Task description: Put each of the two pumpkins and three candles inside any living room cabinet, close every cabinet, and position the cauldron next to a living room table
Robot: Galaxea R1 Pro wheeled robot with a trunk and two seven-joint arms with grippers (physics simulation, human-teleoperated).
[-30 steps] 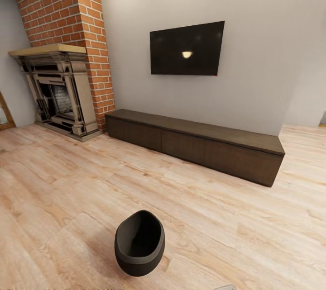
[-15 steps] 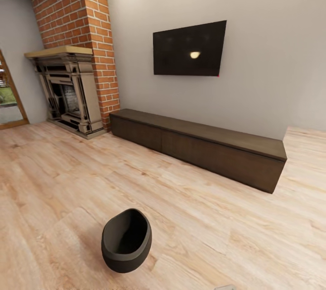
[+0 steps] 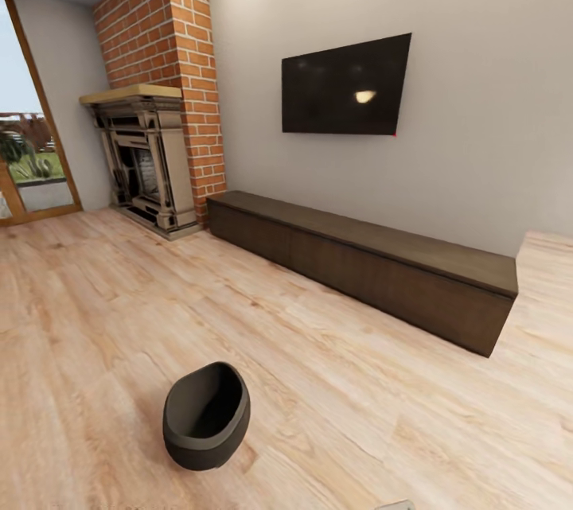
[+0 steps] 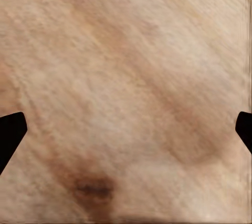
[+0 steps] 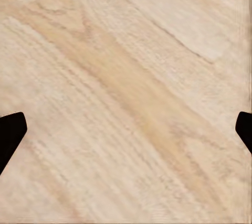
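Light wood planks [image 3: 334, 383] run across the living room floor, and both wrist cameras look straight down at that same flooring. Nearest, the left gripper [image 4: 126, 129] hangs over bare boards with a dark knot in the grain; its two black fingertips [image 4: 10, 132] sit at opposite edges of the picture, spread wide with nothing between them. The right gripper [image 5: 126, 129] is likewise splayed apart over pale planks, its fingertips [image 5: 10, 129] holding nothing. In the head view, the cauldron [image 3: 206, 425] stands on the floor close in front of the robot, a little to its left, a dark round-bellied pot with its wide mouth facing up and its inside apparently bare. It stands alone on the planks, well apart from the furniture. Farther off, against the pale wall, the cabinet [image 3: 374, 271] stretches long and low, dark brown, with its fronts flush and shut and its top bare. Above it a black TV [image 3: 346, 86] hangs on the wall, a small light glinting on its screen. At the cabinet's left end rises the brick fireplace [image 3: 155, 152] with a tan mantel, and beyond that, at the far left, a wood-framed glass door [image 3: 28, 144] looks out on greenery.
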